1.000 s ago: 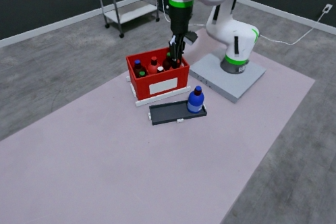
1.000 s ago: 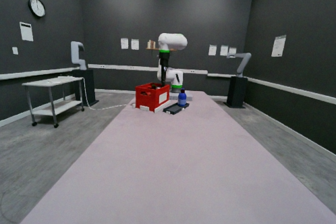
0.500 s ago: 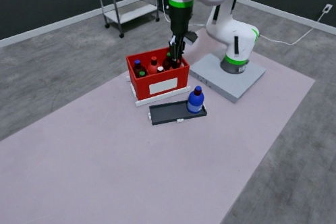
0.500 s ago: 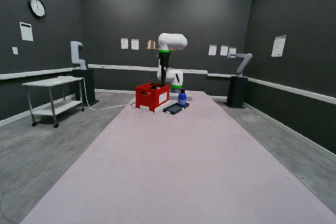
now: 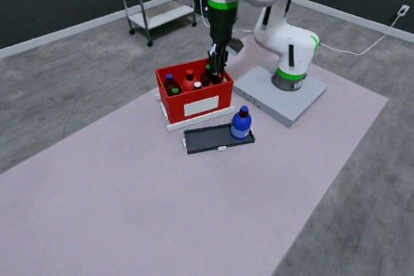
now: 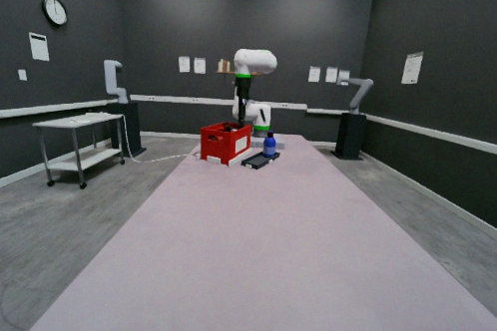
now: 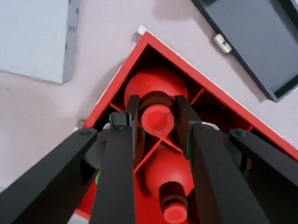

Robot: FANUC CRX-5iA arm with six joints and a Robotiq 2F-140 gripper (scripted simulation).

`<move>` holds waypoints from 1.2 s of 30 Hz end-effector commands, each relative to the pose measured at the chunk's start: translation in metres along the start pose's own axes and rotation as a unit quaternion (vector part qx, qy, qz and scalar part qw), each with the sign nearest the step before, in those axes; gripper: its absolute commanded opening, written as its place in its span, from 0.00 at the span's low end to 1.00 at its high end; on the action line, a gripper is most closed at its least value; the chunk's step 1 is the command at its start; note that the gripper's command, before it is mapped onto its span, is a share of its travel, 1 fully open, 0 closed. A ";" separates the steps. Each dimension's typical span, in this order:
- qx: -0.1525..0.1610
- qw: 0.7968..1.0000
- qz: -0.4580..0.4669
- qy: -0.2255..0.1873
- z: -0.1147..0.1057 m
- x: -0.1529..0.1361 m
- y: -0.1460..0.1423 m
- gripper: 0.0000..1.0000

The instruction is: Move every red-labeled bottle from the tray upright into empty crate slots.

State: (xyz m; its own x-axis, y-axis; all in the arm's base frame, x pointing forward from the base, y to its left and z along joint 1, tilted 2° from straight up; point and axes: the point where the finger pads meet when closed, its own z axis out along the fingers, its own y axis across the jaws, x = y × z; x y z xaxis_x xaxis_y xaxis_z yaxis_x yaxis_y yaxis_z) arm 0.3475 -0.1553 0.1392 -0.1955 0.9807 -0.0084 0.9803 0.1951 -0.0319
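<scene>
Gripping red-capped bottle (image 7: pixel 158 120) at its neck, hand (image 5: pixel 218 74) (image 6: pixel 242 123) (image 7: pixel 156 108) is sitting over crate (image 5: pixel 170 108) (image 6: pixel 215 150) (image 7: pixel 182 61), upper centre of wrist view. Sideways drift on release could be tipping neighbours.

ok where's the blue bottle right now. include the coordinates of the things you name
In the top view, the blue bottle (image 5: pixel 240 125) (image 6: pixel 269 147) stands at the right end of the tray (image 5: pixel 208 140) (image 6: pixel 255 164), just in front of the crate's (image 5: pixel 174 108) (image 6: pixel 215 150) right corner.

A flat, pale pink-mauve rectangular mat (image 5: pixel 166 206) (image 6: pixel 259 237) (image 7: pixel 30 120) carries a red rectangular crate (image 5: pixel 174 110) (image 6: pixel 214 150) (image 7: pixel 195 82), a shallow dark-grey rectangular tray (image 5: pixel 208 139) (image 6: pixel 256 162) (image 7: pixel 250 40) near it, and a flat grey base plate (image 5: pixel 287 110) (image 6: pixel 280 144) (image 7: pixel 35 40). White strips border the crate's foot.
</scene>
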 end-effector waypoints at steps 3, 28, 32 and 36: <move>-0.001 1.000 0.000 -0.001 -0.001 0.000 0.000 0.10; -0.001 1.000 0.000 -0.001 0.000 0.000 0.000 0.10; -0.001 1.000 0.000 -0.001 0.001 0.000 0.000 0.10; -0.001 1.000 0.000 -0.001 0.001 0.000 0.000 0.10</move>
State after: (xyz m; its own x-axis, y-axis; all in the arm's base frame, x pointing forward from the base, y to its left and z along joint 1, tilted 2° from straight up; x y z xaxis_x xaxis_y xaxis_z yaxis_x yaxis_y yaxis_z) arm 0.3475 -0.1553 0.1375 -0.1955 0.9807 -0.0084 0.9803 0.1951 -0.0318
